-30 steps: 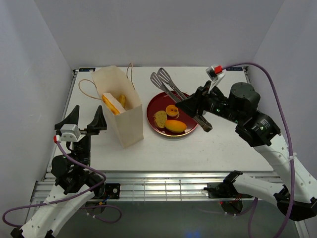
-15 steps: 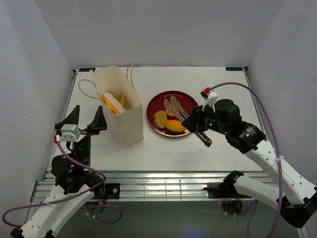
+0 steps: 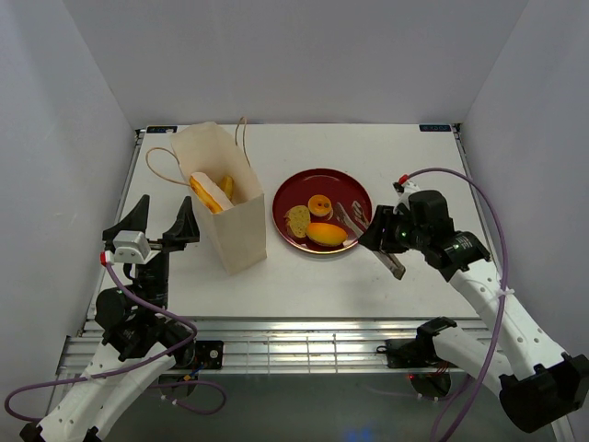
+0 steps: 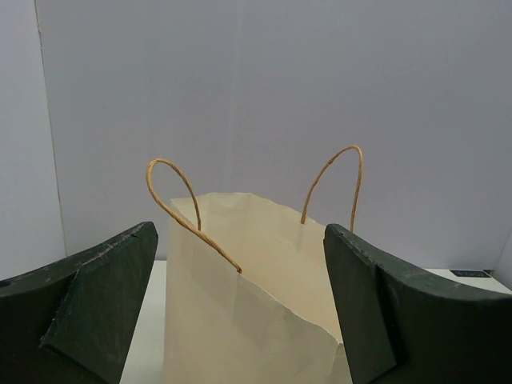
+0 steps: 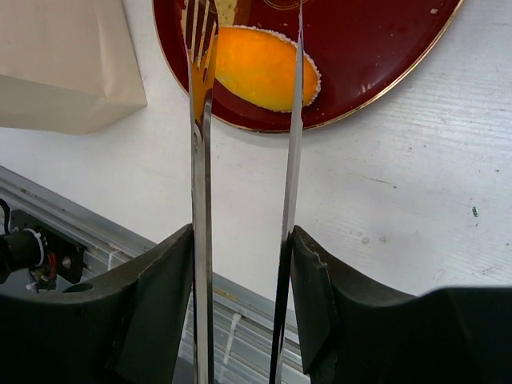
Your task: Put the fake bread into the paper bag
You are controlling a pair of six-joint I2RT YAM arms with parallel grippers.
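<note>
The cream paper bag [image 3: 235,221] stands open left of the dark-red plate [image 3: 354,189], with yellow bread pieces [image 3: 210,191] inside. On the plate lie an orange oval roll [image 3: 326,233], a ring donut [image 3: 320,203] and a slice [image 3: 298,219]. My right gripper [image 3: 386,241] is part open, holding metal tongs [image 3: 354,219]. In the right wrist view the gripper [image 5: 242,240] holds the tongs [image 5: 200,120] with both arms straddling the oval roll [image 5: 260,68]. My left gripper [image 3: 158,221] is open and empty, facing the bag [image 4: 256,304].
The bag's brown cord handles [image 3: 164,161] stick out to the left and back. The table's front edge and metal rails [image 3: 304,345] run just below the plate. White walls close in the table on three sides.
My right arm has pulled back toward the near edge and lowered. The tongs' tips went from the plate's far side to over its right part, at the oval roll. The left arm has not moved.
</note>
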